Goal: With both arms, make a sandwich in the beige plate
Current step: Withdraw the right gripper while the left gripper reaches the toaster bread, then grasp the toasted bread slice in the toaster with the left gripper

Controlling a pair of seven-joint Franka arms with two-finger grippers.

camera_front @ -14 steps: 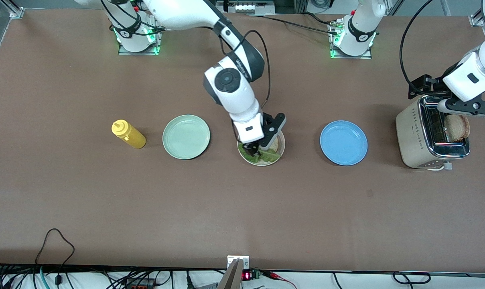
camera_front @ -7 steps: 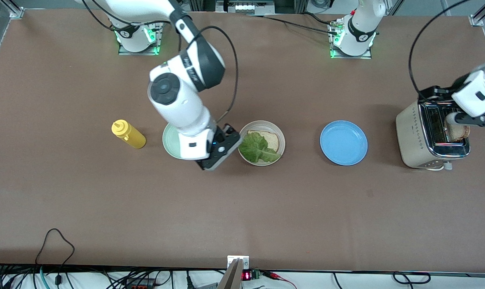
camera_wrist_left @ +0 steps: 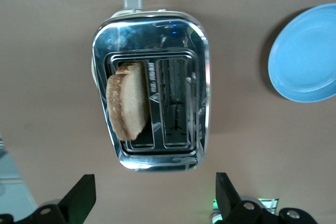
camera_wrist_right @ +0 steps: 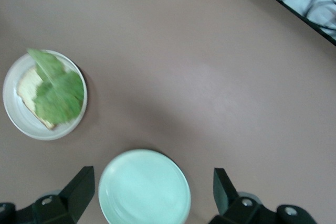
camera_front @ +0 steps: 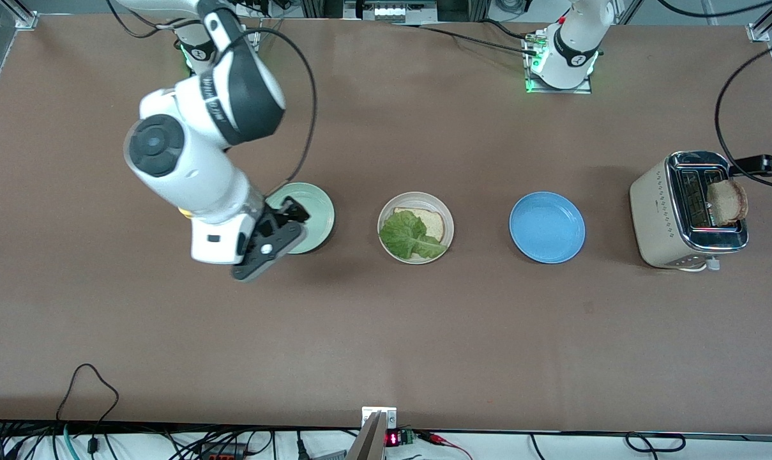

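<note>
bottom bread [camera_front: 429,220] and lettuce [camera_front: 410,235] set on beige plate [camera_front: 446,243]; right gripper [camera_wrist_right: 152,192] released over mint plate [camera_front: 309,211], left gripper [camera_wrist_left: 156,200] released above toaster [camera_front: 663,211] at 3 o'clock of the plate, next needing a clench on the toast [camera_wrist_left: 127,99].

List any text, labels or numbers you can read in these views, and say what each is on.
None can be read.
Right arm's forearm: dark lettering, too small to read.
Toaster: a mark between the slots, too blurred to read.
Red display at the table edge nearest the front camera: digits too small to read.
</note>
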